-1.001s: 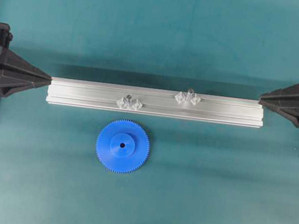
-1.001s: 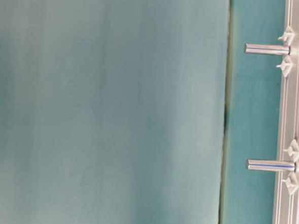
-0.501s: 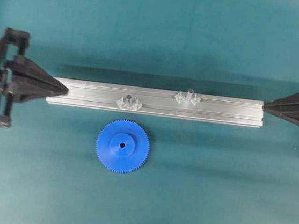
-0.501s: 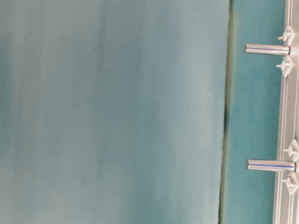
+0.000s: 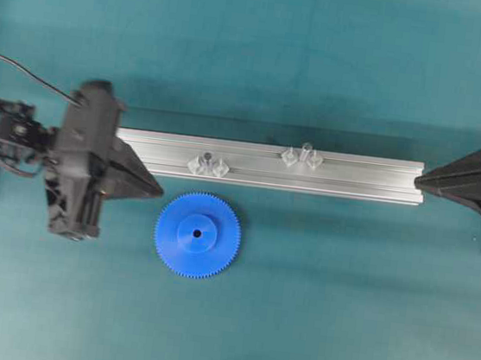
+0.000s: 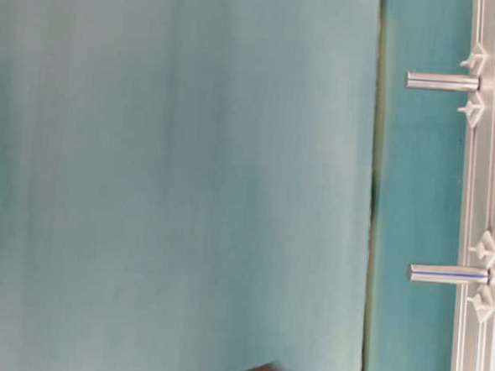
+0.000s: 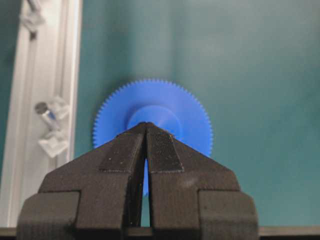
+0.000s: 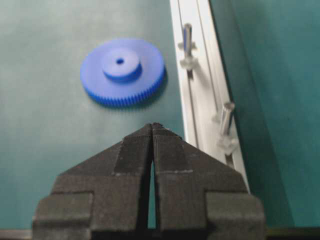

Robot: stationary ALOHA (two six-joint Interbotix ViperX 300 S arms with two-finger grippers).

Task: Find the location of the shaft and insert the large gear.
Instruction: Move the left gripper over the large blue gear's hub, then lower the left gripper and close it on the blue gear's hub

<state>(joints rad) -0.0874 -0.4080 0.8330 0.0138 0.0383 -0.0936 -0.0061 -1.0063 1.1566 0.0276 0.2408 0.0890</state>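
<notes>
Both tools, your left tool (image 5: 159,192) and right tool (image 5: 418,176), are closed empty; one large gear (image 5: 197,234), two shafts (image 5: 209,158) (image 5: 306,150) on one rail (image 5: 354,176).

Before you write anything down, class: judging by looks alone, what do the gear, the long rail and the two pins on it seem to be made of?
The large gear: probably moulded plastic, uniformly bright blue, matte, with fine crisp teeth.
The rail: likely extruded aluminium, pale silver, satin sheen, with straight lengthwise grooves.
The pins, nearer shaft and farther one: apparently steel or similar metal, grey with bright highlights.
Their brackets: clear plastic, seemingly.
</notes>
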